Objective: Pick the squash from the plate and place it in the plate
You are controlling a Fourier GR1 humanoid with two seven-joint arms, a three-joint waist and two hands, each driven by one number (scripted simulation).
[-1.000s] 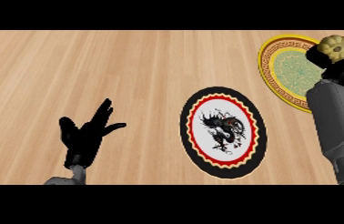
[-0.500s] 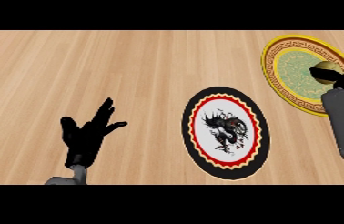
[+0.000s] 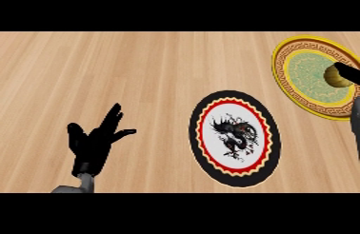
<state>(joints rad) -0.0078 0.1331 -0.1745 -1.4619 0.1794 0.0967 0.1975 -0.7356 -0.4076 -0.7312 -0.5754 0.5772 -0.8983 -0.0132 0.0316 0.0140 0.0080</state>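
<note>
so the squash (image 3: 335,77) sits over the yellow plate (image 3: 299,85) at far right, right hand (image 3: 346,69) curled round it; dragon plate (image 3: 235,138) lies down-left of it, near; left hand (image 3: 95,140) rests spread open, way farther off

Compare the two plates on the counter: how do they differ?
The yellow-rimmed plate has a green centre; the black-rimmed plate has a white centre with a dragon. The yellow-rimmed plate sits at the right edge beneath the squash; the black-rimmed plate sits mid-counter, bare. Both are round, patterned.
</note>
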